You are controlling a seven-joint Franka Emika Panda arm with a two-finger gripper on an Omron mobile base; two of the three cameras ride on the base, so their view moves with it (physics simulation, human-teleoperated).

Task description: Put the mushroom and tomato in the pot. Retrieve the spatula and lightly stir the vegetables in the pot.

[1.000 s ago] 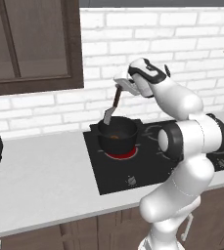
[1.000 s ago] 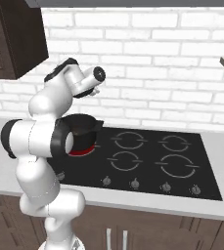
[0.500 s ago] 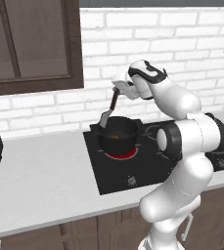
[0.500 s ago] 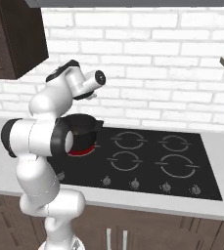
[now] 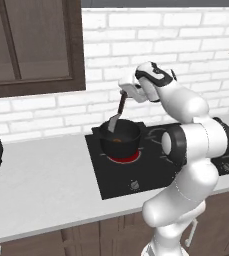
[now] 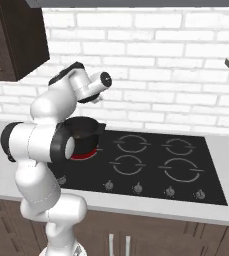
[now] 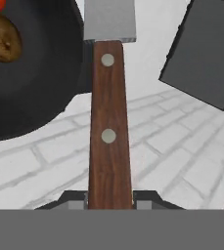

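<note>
- Above the pot (image 5: 119,138), the end effector (image 5: 126,93) is clamped on the spatula (image 5: 118,113) by its brown handle.
- Its grey blade tilts down to the pot's rim.
- On the cooktop (image 5: 117,174), the pot sits over a glowing red burner (image 5: 124,158), vegetables (image 7: 2,38) inside.

Spatula (image 7: 109,112) blade tip — cut off; pot (image 7: 30,73) too — partly.
</note>
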